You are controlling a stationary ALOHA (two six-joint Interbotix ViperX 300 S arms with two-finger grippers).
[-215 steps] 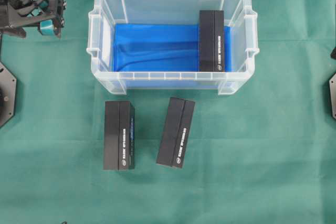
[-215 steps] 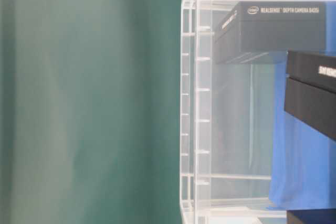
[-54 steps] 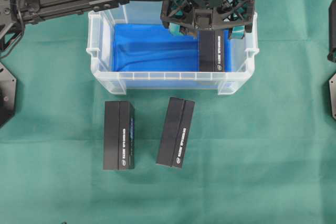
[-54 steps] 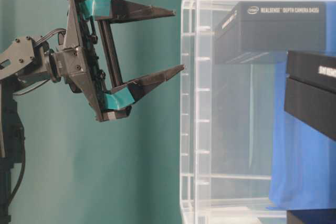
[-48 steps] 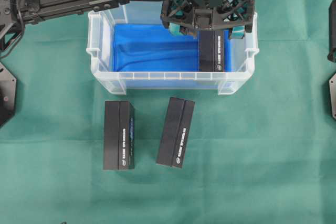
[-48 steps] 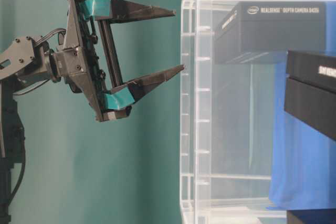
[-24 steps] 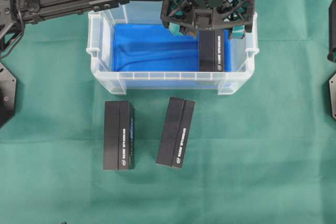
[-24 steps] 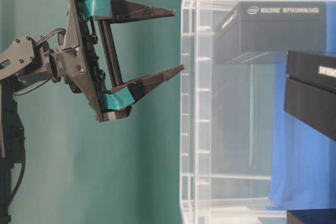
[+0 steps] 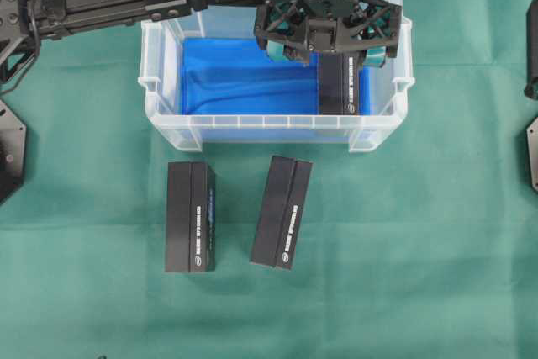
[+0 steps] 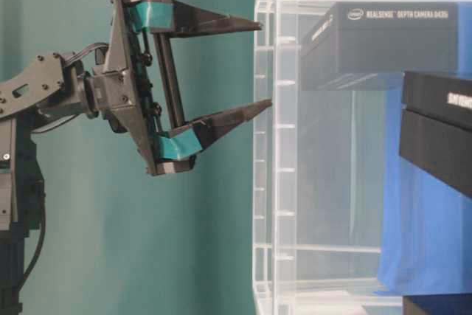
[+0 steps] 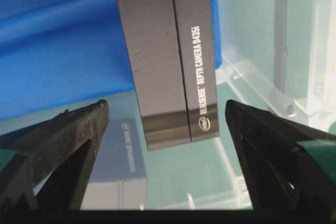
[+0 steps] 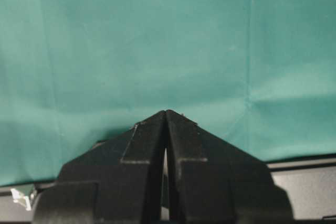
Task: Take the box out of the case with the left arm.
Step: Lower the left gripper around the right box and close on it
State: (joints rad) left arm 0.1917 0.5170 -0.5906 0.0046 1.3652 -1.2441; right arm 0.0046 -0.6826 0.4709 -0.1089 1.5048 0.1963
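Overhead: the left gripper (image 9: 326,38) hangs spread wide above the black box (image 9: 339,83) at the case's (image 9: 160,81) right end. Left wrist: both fingers (image 11: 63,140) flank the box, untouching. Right wrist: right gripper (image 12: 166,115) closed over green cloth (image 12: 157,40).

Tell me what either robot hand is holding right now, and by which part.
Nothing. The left hand is open above the black rectangular box, not touching it; the right hand is shut on nothing.
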